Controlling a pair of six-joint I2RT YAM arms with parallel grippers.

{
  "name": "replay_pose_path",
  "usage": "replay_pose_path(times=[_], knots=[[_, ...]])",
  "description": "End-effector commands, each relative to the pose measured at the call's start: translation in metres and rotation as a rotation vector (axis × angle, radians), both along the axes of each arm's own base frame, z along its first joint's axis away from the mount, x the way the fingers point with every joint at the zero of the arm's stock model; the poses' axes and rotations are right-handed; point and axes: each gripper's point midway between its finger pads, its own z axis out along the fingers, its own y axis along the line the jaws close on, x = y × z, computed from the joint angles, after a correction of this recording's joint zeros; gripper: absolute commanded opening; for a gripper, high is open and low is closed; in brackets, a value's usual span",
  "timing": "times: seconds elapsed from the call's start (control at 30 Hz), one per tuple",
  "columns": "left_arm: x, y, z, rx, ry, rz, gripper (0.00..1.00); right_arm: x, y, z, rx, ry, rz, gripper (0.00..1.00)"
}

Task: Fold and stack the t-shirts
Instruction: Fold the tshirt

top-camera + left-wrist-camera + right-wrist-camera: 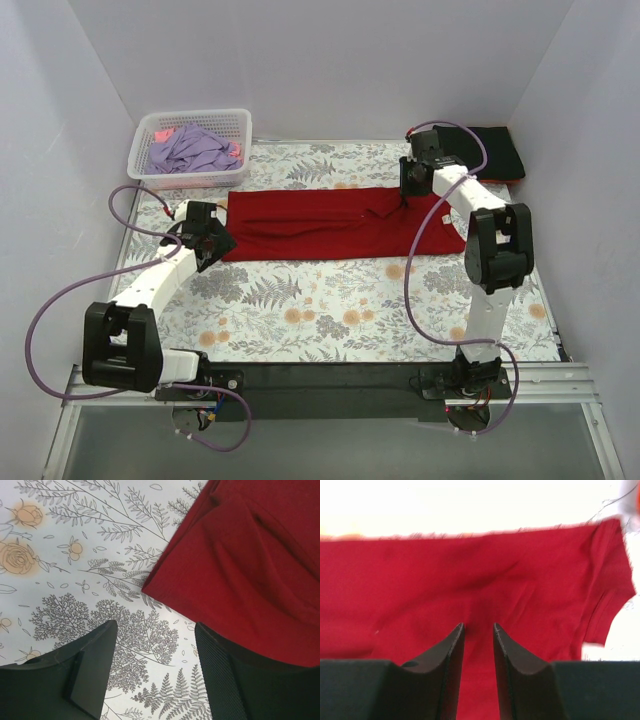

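- Cloth like this red t-shirt is soft, light and floppy. I think it will sag and crease if only one spot is lifted.
- It lies flat on the bench, folded into a long thin strip, about in the middle and a bit toward the back.
- Its long way runs from left to right, side to side in front of the arms.
- A sleeve sticks out at the right end, so I guess the neck end points right and the bottom hem points left.
- Good spots to take hold look like the two end corners, one for each arm, pinching all the layers together so the strip stays tidy.
- The left fingers are wide apart and hold nothing. They sit just beside the shirt's left corner, and one finger is right at the cloth edge.
- The right fingers are over the right part of the shirt. They are partly open with a gap between them. I cannot tell if they nip any cloth.
- A folded black t-shirt waits at the back right.
- A lavender t-shirt is bunched in the white basket at the back left.
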Motion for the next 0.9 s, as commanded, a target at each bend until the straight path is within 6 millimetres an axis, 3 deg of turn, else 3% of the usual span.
replay_pose_path(times=[0.0, 0.03, 0.13, 0.17, 0.27, 0.43, 0.5, 0.53, 0.67, 0.87], knots=[[0.009, -0.011, 0.011, -0.035, -0.028, -0.048, 0.61, -0.013, 0.034, 0.057, 0.146, -0.134, 0.109, 0.36], [0.010, -0.013, 0.010, -0.042, -0.029, -0.052, 0.60, -0.031, 0.044, 0.054, 0.173, -0.119, 0.152, 0.36], [0.015, -0.019, 0.011, -0.068, -0.027, -0.071, 0.54, -0.053, 0.078, 0.065, 0.302, -0.150, 0.252, 0.36], [0.016, -0.020, 0.010, -0.071, -0.026, -0.072, 0.54, -0.066, 0.086, 0.055, 0.339, -0.123, 0.275, 0.35], [0.018, -0.021, 0.006, -0.071, -0.008, -0.069, 0.50, -0.083, 0.122, 0.055, 0.482, -0.109, 0.382, 0.33], [0.014, -0.016, 0.003, -0.053, 0.001, -0.050, 0.47, -0.107, 0.174, 0.020, 0.623, 0.033, 0.516, 0.29], [0.014, -0.014, 0.003, -0.047, -0.001, -0.046, 0.47, -0.106, 0.192, 0.022, 0.661, 0.027, 0.571, 0.28], [0.014, -0.014, 0.003, -0.046, -0.003, -0.045, 0.47, -0.109, 0.201, 0.009, 0.668, 0.061, 0.584, 0.28], [0.012, -0.014, 0.002, -0.047, 0.002, -0.046, 0.47, -0.106, 0.228, -0.001, 0.712, 0.091, 0.629, 0.28], [0.012, -0.013, 0.001, -0.042, 0.004, -0.050, 0.47, -0.078, 0.243, -0.017, 0.724, 0.088, 0.601, 0.28]])
